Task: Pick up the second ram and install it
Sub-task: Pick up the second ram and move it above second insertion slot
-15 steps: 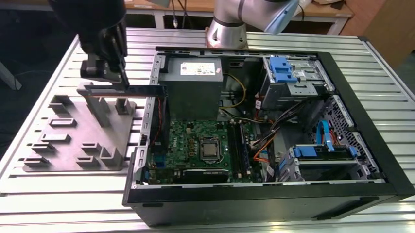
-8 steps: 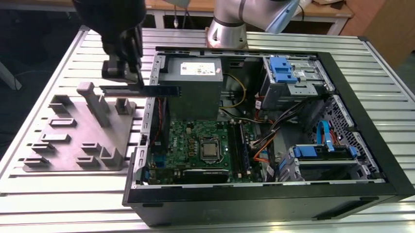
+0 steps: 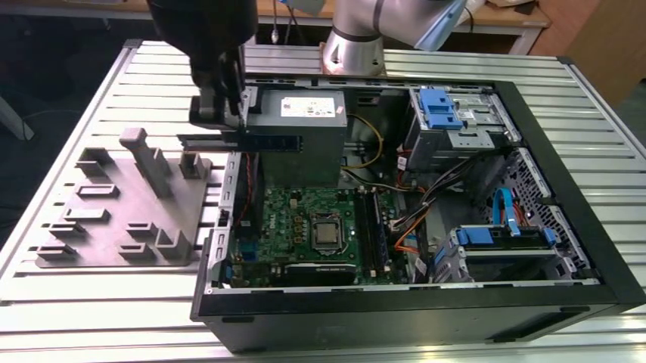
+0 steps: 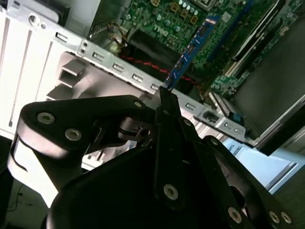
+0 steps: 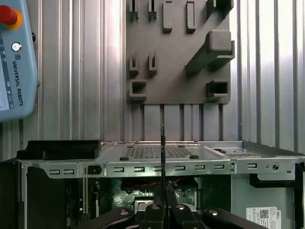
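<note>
Black linkage arms of the gripper [image 4: 167, 98] are closest to the lens in both wrist views, and its two thin fingers are closed on the middle of the second ram [image 4: 191, 47], a long, flat, dark memory stick with a blue label. Under everything is the silver slatted metal table [image 3: 101, 302]. On it lies the big black computer case [image 3: 404, 310], on its side with the inside open to view. Beside the case, at the exterior view's left, rests the grey plastic fixture plate [image 3: 101, 227] with several upright holders. Inside the case, the grey power-supply box [image 3: 313, 151] sits at the far end, and the green motherboard [image 3: 302, 219] is nearer, with the long black memory slots [image 3: 374, 234] along its side towards the exterior view's right. In the exterior view the second ram hangs level in the air over the case wall, between the fixture plate and the power-supply box, above the motherboard and apart from the slots.
</note>
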